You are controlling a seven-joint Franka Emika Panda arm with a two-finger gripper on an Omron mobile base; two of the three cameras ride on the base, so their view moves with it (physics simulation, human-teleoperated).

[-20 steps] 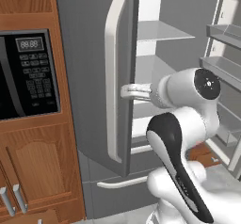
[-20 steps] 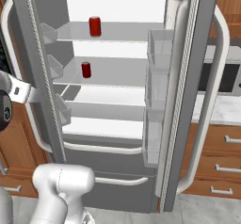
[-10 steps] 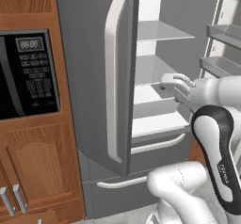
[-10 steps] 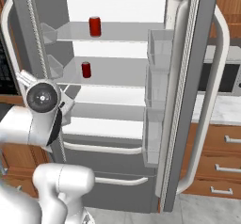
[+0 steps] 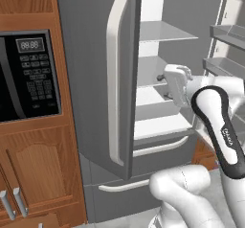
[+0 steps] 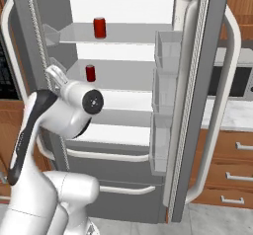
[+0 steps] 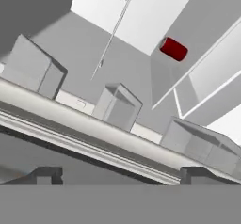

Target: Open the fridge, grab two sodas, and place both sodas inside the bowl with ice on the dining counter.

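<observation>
Fridge (image 6: 123, 145) standing open. Two soda cans on separate shelves: upper can (image 6: 100, 27), lower can (image 6: 90, 73). Gripper (image 7: 120, 175) spread wide and empty, held in front of the shelves, clear of both cans.

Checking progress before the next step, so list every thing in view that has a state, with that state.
fridge: both upper doors open, lower drawers shut.
upper soda: upright on the top shelf, not held.
lower soda: upright on the shelf below, not held.
gripper: open, empty, facing into the fridge.
microwave: door shut, display lit.
</observation>
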